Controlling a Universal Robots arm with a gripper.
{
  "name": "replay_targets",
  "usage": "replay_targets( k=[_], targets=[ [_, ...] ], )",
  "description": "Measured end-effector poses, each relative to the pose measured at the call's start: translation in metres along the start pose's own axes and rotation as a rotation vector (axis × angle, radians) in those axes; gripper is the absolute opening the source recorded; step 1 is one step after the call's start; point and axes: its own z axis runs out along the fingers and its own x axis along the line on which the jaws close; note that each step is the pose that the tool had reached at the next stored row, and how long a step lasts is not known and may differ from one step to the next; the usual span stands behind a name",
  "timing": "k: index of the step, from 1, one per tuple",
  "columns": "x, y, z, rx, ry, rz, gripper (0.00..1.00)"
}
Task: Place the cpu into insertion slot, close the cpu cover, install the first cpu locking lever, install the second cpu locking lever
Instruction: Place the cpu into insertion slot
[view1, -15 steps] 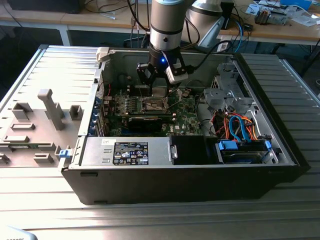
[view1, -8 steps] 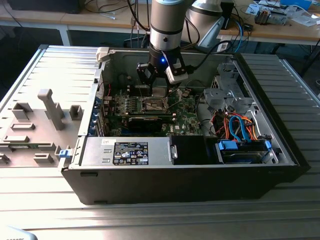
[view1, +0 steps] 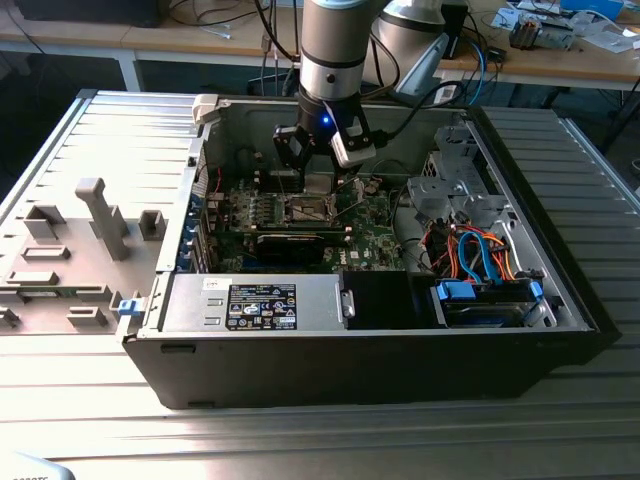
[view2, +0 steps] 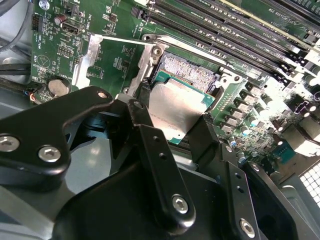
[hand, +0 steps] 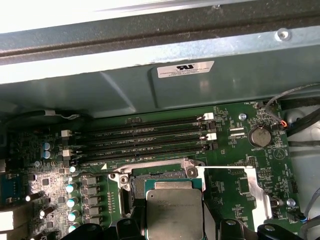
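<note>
The main risk, as I judge it, is the cpu (view2: 175, 106) meeting the socket (view2: 192, 67) askew. In the second wrist view the chip looks tilted and sits toward the near side of the socket, with a strip of bare contacts showing beyond its far edge. Set down like that, a corner could catch the frame or bend the fine contacts, and a slip in the grip would do the same. The cpu cover (hand: 257, 192) lies swung open just beside the socket, with a thin lever (hand: 225, 167) along it. Neither looks in the way, though a sideways drift could knock a finger against the frame.

The pincer (view2: 175, 122) is clamped on the cpu, its two black fingers (view2: 150, 145) pressed on opposite edges and only as far apart as the chip is wide. It holds nothing else. In the exterior view the pincer (view1: 318, 182) hangs low inside the open computer case (view1: 570, 300), right over the socket on the motherboard (view1: 370, 245). Whether the chip touches the socket I cannot tell
</note>
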Motion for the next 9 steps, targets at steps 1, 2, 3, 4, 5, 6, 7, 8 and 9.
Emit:
replay_targets(
  k=[1, 2, 3, 4, 5, 6, 7, 8, 9],
  targets=[
    [0.0000, 0.0000, 0.0000, 0.0000, 0.0000, 0.000, 0.54],
    [0.0000, 0.0000, -0.0001, 0.0000, 0.0000, 0.001, 0.54],
    [0.0000, 0.0000, -0.0001, -0.0001, -0.0004, 0.005, 0.54],
    [0.0000, 0.0000, -0.0002, -0.0002, -0.0008, 0.011, 0.54],
    [0.0000, 0.0000, -0.0002, -0.0003, -0.0010, 0.013, 0.54],
    [0.0000, 0.0000, -0.0003, -0.0003, -0.0014, 0.018, 0.54],
    [0.0000, 0.0000, -0.0004, -0.0003, -0.0017, 0.022, 0.54],
    [0.0000, 0.0000, -0.0004, -0.0007, -0.0029, 0.037, 0.54],
    [0.0000, 0.0000, -0.0004, -0.0009, -0.0039, 0.050, 0.54]
  ],
)
